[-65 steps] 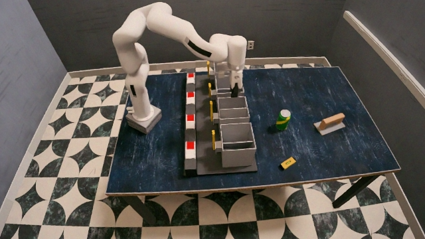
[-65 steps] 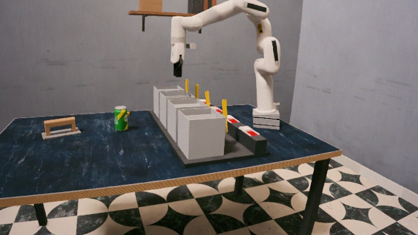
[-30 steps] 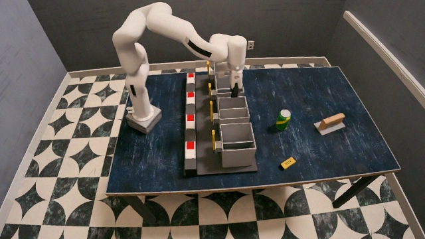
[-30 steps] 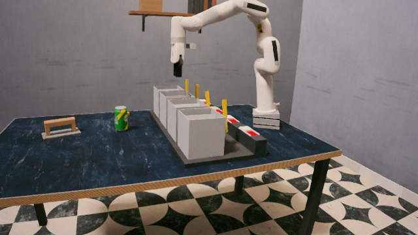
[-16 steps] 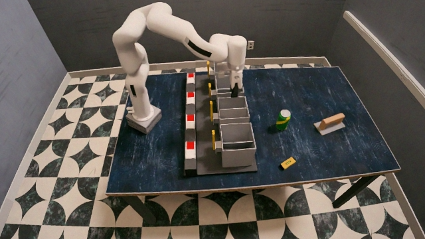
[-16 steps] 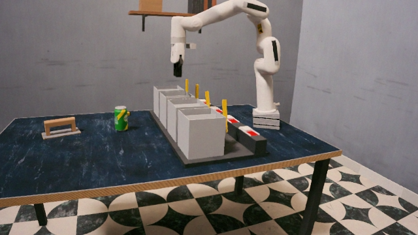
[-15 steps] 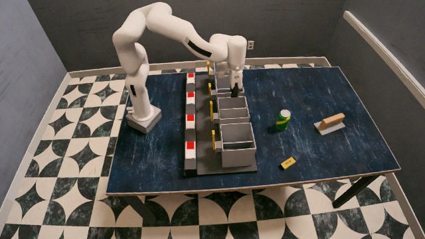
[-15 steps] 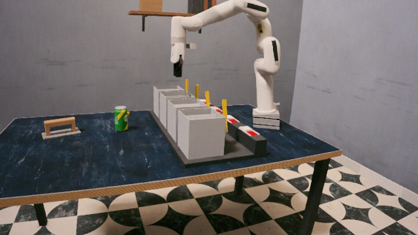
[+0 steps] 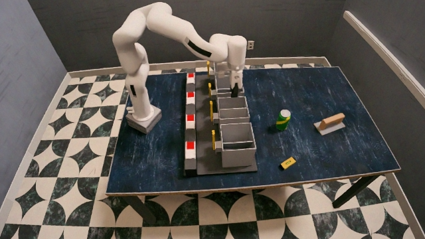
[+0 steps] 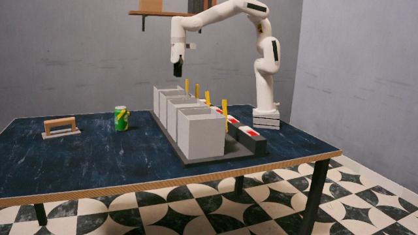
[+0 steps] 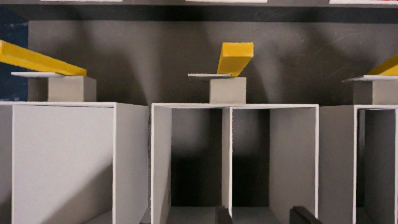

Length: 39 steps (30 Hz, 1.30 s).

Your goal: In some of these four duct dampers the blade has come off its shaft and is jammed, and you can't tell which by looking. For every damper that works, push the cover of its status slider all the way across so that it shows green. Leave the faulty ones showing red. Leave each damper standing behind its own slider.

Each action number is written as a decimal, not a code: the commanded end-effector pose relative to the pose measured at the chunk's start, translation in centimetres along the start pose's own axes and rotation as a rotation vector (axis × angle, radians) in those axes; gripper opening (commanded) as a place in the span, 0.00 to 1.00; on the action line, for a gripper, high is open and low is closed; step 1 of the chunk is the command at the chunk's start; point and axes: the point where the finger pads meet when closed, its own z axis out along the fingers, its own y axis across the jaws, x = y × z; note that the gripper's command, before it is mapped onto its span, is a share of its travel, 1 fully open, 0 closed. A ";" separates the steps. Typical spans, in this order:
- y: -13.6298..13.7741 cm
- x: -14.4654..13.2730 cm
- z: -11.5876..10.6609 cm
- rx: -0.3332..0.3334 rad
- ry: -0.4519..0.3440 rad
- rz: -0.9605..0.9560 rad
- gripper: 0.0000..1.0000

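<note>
Four grey box dampers stand in a row, each behind its own slider. The nearest damper (image 9: 238,159) (image 10: 200,134) has its inner plate off centre; the second damper (image 9: 233,103) (image 10: 172,121) (image 11: 295,150) has it upright near the middle. The arm hides much of the two far ones in the top view. Yellow levers (image 9: 213,139) (image 10: 225,112) (image 11: 236,59) rise on the slider side. All four sliders show red windows (image 9: 190,145) (image 10: 252,133) beside white covers (image 9: 190,154). My gripper (image 9: 234,90) (image 10: 177,70) (image 11: 260,216) is partly open and empty, above the second damper.
The dampers stand on a dark base plate (image 9: 209,166) (image 10: 209,161). A green can (image 9: 282,121) (image 10: 121,119) and a wooden-handled float (image 9: 333,120) (image 10: 60,122) stand beyond them, away from the sliders. A small yellow block (image 9: 288,162) lies near the table's front edge.
</note>
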 end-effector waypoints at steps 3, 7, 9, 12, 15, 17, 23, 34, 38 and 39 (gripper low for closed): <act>0.0 -0.1 -0.2 0.001 -0.005 0.000 0.39; 1.0 -0.3 -0.2 0.000 -0.004 0.000 0.39; 4.4 -0.7 -0.1 -0.001 -0.003 0.000 0.39; 6.7 -0.9 -0.1 -0.001 -0.003 0.000 0.39; 9.5 -0.9 -0.1 -0.001 -0.003 0.000 0.39; 11.3 -0.9 -0.1 -0.001 -0.003 0.000 0.39; 16.4 -0.4 -0.1 0.000 -0.004 0.000 0.39; 18.5 0.0 -0.2 0.001 -0.005 0.000 0.39; 18.5 0.0 -0.2 0.001 -0.005 0.000 0.39; 18.5 0.0 -0.2 0.001 -0.005 0.000 0.39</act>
